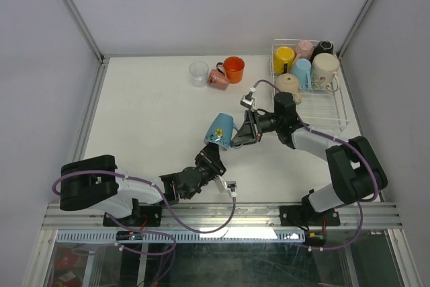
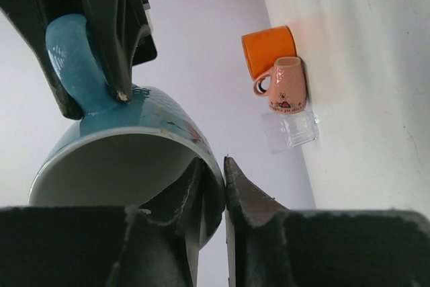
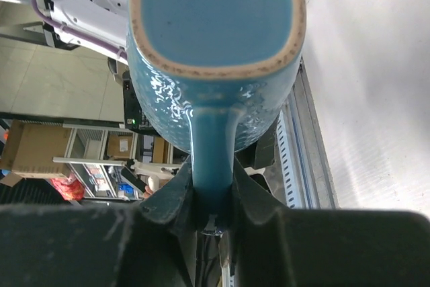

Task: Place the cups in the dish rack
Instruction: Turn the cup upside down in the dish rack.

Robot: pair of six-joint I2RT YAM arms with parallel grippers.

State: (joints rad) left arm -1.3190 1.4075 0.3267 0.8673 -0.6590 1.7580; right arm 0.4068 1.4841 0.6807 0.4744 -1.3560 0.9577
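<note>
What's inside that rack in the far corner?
Six mugs: yellow, pink, black, light blue, cream and tan. The rack's near end is partly covered by the right arm, so anything there cannot be seen.

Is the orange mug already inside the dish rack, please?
No, the orange mug sits on the table beside a pink mug, outside the dish rack.

The white table (image 1: 148,119) is enclosed on three sides by pale walls (image 1: 201,5). An aluminium rail (image 1: 74,218) is fixed along its near edge. Beyond that edge, shelves (image 3: 87,159) and a cardboard box (image 3: 30,149) are seen.
</note>
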